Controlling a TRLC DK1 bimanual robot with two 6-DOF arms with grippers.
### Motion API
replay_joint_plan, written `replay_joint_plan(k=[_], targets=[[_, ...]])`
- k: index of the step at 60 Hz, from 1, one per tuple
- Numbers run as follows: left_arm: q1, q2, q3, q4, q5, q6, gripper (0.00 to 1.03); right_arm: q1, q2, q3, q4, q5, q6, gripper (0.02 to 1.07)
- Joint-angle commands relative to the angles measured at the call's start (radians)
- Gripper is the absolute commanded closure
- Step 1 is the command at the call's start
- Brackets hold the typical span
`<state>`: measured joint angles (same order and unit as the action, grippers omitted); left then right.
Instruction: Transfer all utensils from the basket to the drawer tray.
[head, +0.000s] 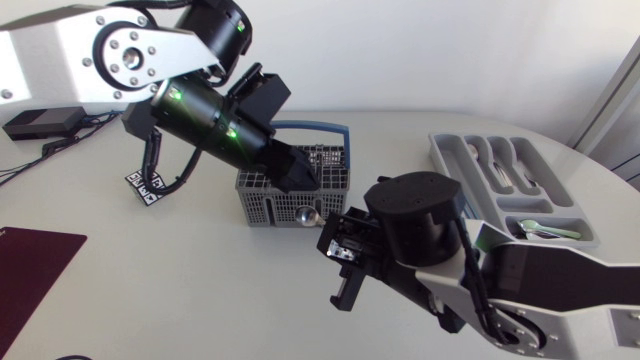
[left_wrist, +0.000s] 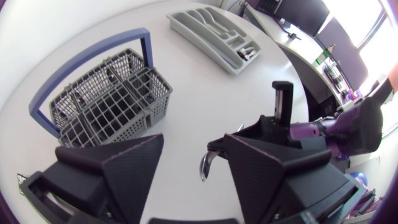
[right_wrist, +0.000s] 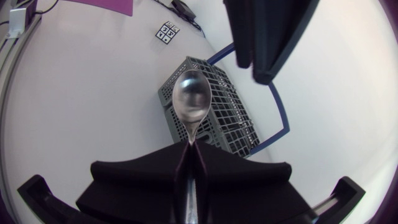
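Note:
A grey wire basket (head: 262, 192) with a blue handle stands mid-table; it also shows in the wrist views as the basket (left_wrist: 112, 102) and the basket (right_wrist: 214, 121). My right gripper (head: 328, 235) is just in front of the basket. It is shut on the handle of a metal spoon (head: 305, 215), whose bowl points at the basket. In the right wrist view the spoon (right_wrist: 191, 99) sticks out ahead of the closed gripper (right_wrist: 189, 152). My left gripper (head: 298, 178) hangs over the basket's front; its fingers (left_wrist: 118, 165) stand apart and hold nothing. The spoon (left_wrist: 205, 165) is held below them. The grey drawer tray (head: 455, 165) sits at the right.
Several utensils (head: 545, 228) lie in the tray's compartments. A small black-and-white marker tag (head: 145, 187) is left of the basket. A dark maroon mat (head: 30, 260) covers the front left corner, and a black box (head: 40, 122) with cables sits at the far left.

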<state>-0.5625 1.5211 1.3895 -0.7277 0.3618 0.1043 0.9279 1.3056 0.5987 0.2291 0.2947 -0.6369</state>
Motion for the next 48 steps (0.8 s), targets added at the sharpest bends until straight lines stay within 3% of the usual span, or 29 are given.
replay_joint_plan(k=[1,12,20,30,48], targets=[[0.021,-0.058,0.036,0.022,0.003,-0.02,0.04,0.0,-0.028,0.003,-0.033,-0.025,0.005,1.01],[0.085,-0.148,0.003,0.117,-0.001,-0.005,0.04,-0.124,-0.129,-0.008,-0.194,-0.216,0.013,1.01],[0.119,-0.176,-0.021,0.143,-0.084,0.06,0.04,-0.297,-0.21,-0.011,-0.323,-0.388,-0.04,1.01],[0.147,-0.197,-0.061,0.171,-0.198,0.138,0.04,-0.563,-0.264,-0.019,-0.464,-0.578,-0.207,1.01],[0.19,-0.246,-0.133,0.188,-0.202,0.175,0.04,-1.031,-0.218,0.0,-0.646,-0.793,-0.607,1.01]])
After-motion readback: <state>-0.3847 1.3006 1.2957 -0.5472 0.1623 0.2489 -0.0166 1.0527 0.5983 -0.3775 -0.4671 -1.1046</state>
